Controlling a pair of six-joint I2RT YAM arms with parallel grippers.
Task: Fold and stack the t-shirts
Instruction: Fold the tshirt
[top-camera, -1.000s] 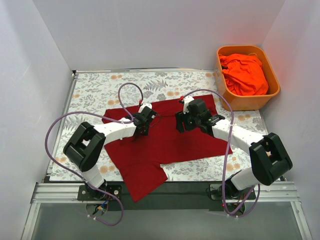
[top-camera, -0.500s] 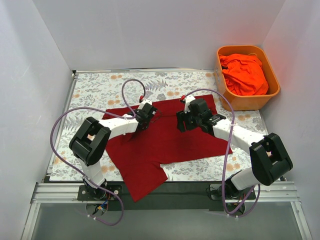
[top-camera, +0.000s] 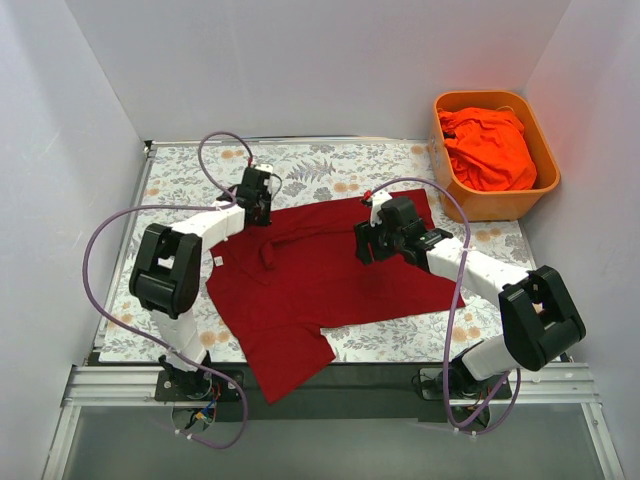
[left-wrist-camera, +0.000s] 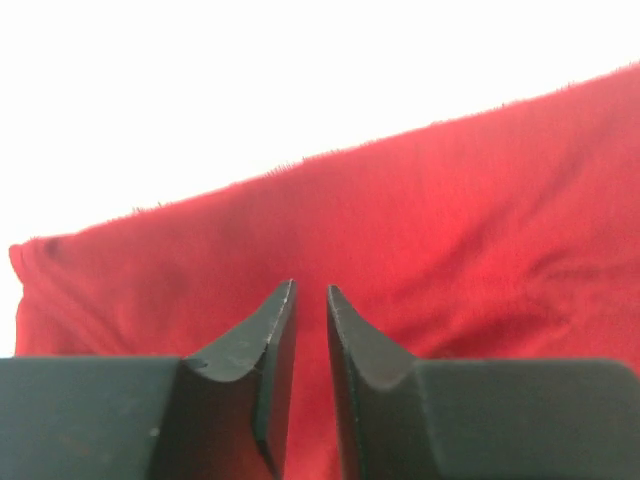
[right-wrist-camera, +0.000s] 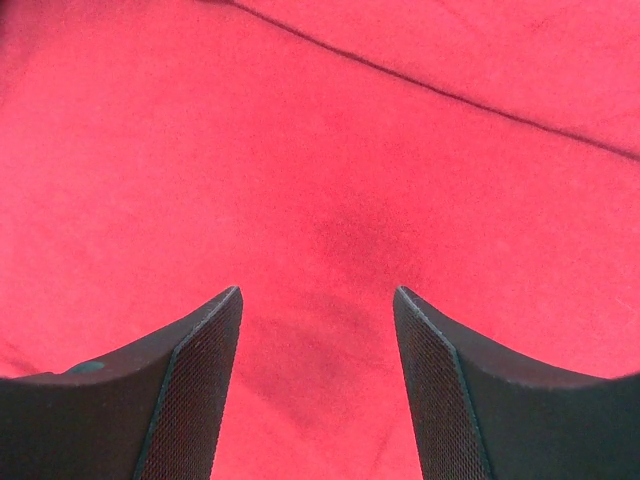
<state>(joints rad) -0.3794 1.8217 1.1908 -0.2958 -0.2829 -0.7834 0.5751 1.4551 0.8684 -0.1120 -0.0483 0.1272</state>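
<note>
- Left gripper (left-wrist-camera: 310, 292): its jaws are drawn almost together, leaving only a thin slit. They seem to be empty, just above the crimson t-shirt (top-camera: 320, 280) at its far-left corner. The gripper is probably moving to take hold there and drag or lift that edge into a fold.
- Right gripper (right-wrist-camera: 316, 300): its jaws are spread wide and grasp nothing. They sit low over the far-right part of the same shirt with a seam line just beyond them, likely to pin the cloth or to take a second hold.
- The crimson t-shirt lies spread on the patterned counter (top-camera: 190, 185) between the two arms. One sleeve points toward the near edge, and there is a small ruck near the left arm. No fold is finished.
- The orange-red t-shirt (top-camera: 490, 148) is bunched in the orange tub (top-camera: 545, 185) at the far right corner, well apart from both arms and waiting its turn.
</note>
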